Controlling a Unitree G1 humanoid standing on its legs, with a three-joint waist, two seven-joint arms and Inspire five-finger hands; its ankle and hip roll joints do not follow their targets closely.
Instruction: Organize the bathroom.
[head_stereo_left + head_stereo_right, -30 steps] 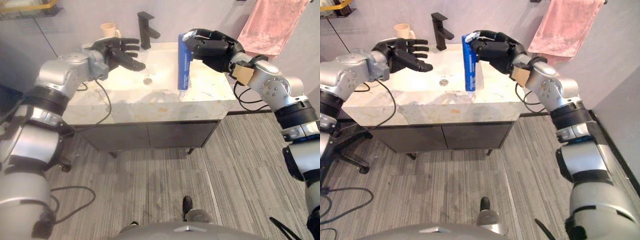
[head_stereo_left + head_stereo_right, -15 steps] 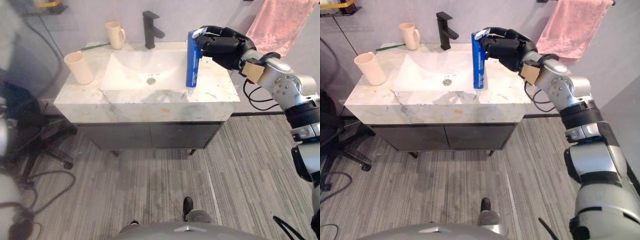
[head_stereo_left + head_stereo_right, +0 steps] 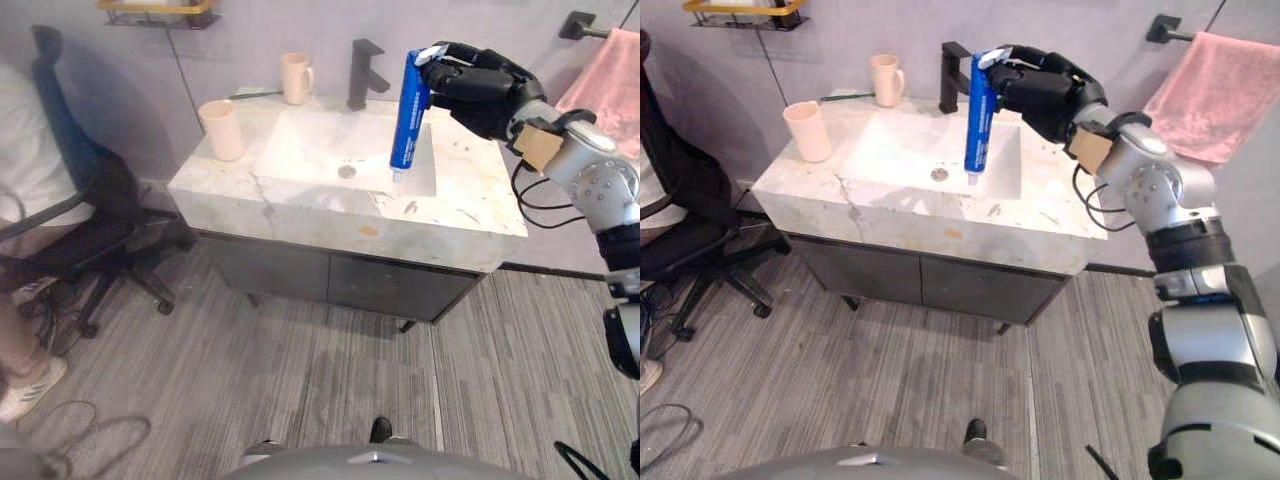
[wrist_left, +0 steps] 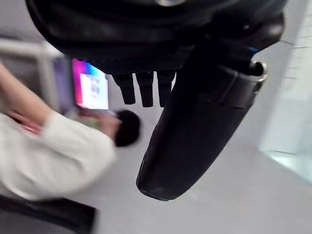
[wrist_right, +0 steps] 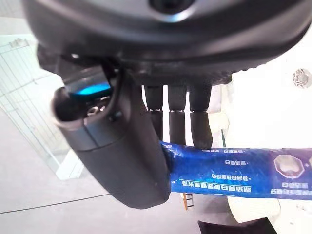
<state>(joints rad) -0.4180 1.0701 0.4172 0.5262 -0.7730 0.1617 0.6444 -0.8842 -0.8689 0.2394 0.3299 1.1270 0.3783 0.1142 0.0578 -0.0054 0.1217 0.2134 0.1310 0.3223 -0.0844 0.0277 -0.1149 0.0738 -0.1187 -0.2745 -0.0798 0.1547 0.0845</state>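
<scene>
A bathroom: marble worktop (image 3: 470, 215) with sunken sink (image 3: 330, 150), black faucet (image 3: 365, 72), pink towel (image 3: 1225, 90) on a rail, upper right.

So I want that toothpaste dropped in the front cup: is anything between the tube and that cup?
Nothing visible. The right hand holds the toothpaste tube above the sink basin; only open basin and bare counter lie toward the front cup.

White print on the blue tube (image 5: 234, 176), too small and mirrored to read
</scene>
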